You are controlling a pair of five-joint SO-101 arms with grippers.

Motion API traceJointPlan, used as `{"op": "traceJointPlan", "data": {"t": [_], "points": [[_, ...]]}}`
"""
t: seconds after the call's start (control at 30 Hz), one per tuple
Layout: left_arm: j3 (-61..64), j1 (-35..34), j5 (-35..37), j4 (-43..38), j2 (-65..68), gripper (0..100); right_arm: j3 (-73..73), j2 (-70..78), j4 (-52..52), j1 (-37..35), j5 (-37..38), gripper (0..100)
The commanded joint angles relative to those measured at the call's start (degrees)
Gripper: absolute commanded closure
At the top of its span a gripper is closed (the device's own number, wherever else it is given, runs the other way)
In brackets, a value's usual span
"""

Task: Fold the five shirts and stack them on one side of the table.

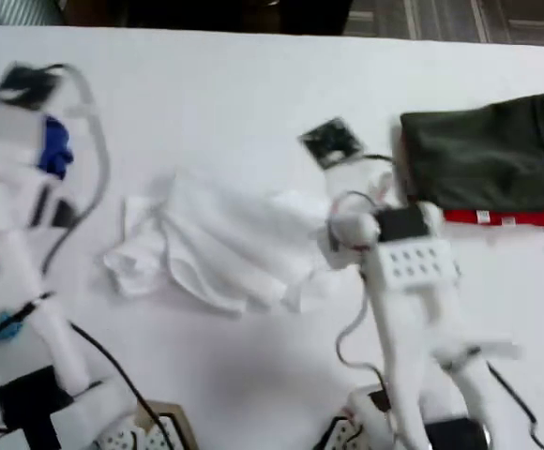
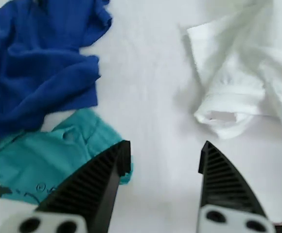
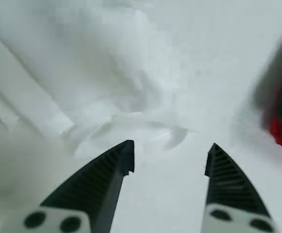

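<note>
white shirt (image 1: pixel 206 248) crumpled mid-worktop (image 1: pixel 253 84) | dark green shirt (image 1: pixel 483 155) folded on top of red shirt (image 1: pixel 506 217) at one side | blue shirt (image 2: pixel 39 58) and teal shirt (image 2: pixel 39 160) touching (both unfolded) | left fingers (image 2: pixel 97 179) spread, empty, above bare worktop between teal and white shirts | right fingers (image 3: pixel 102 179) spread, empty, at white shirt's edge
</note>
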Motion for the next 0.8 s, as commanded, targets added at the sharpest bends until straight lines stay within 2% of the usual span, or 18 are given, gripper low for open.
{"op": "traceJointPlan", "data": {"t": [0.0,0.17,0.33,0.5,0.63,0.77], "points": [[-0.1,-10.5,-0.5,-1.7,-2.5,75,-8.7,9.0,2.8,-5.6,-0.4,75.5],[-0.1,-21.2,-4.5,-5.1,-2.5,75,-20.4,17.5,8.0,-16.4,-0.5,75.5],[-0.1,-29.4,-8.5,-9.1,-2.5,75,-25.8,24.6,5.4,-27.1,-1.1,75.5],[-0.1,-37.2,-9.1,-11.0,-2.5,75,-31.1,31.0,2.2,-34.2,-10.4,75.5],[1.2,-39.9,-10.9,-11.6,-2.5,75,-34.2,36.4,0.2,-39.5,-13.7,75.7],[6.2,-42.2,-13.2,-15.9,-2.5,75,-37.9,42.1,0.2,-41.5,-14.0,75.7]]}}
